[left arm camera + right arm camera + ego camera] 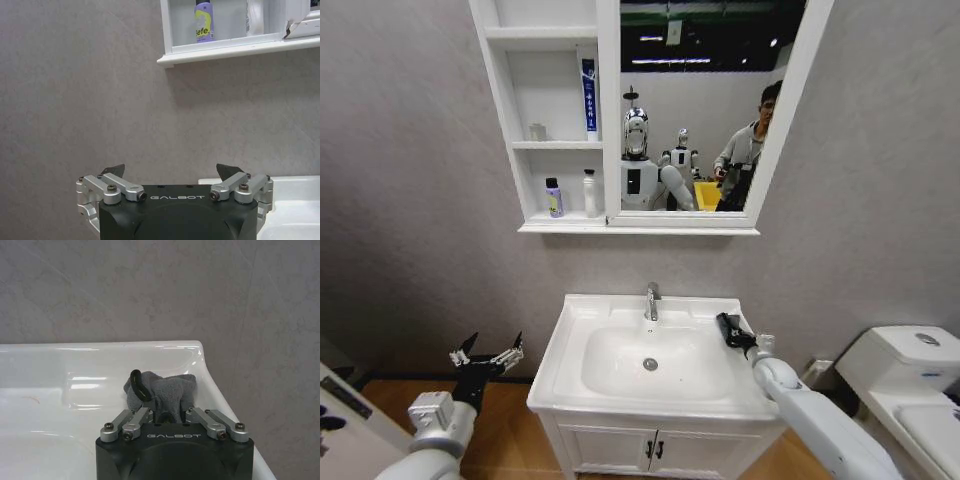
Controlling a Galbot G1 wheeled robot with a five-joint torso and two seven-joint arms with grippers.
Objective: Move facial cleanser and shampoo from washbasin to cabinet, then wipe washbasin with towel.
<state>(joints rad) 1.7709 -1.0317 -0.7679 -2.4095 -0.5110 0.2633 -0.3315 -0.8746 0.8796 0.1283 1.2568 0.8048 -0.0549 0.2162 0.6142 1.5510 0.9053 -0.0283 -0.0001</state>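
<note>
The white washbasin [570, 340] stands below the wall cabinet [500, 100]. On its right rim lies the dark towel [732, 330], bunched up, with my right gripper [738, 338] shut on it; in the right wrist view the grey towel [167, 390] bulges between the fingers [137, 421] of the right gripper [167, 416]. A purple-labelled bottle [553, 197] and a white bottle [589, 193] stand on the cabinet's lowest shelf; I cannot tell which is the facial cleanser and which the shampoo. My left gripper [485, 355] hangs open and empty, left of the basin.
A chrome tap [652, 300] rises at the basin's back. A white toilet [910, 380] stands to the right, and vanity doors [650, 450] are below the basin. A blue tube [589, 95] and a small cup [537, 131] sit on the middle shelf. The mirror [700, 110] reflects the room.
</note>
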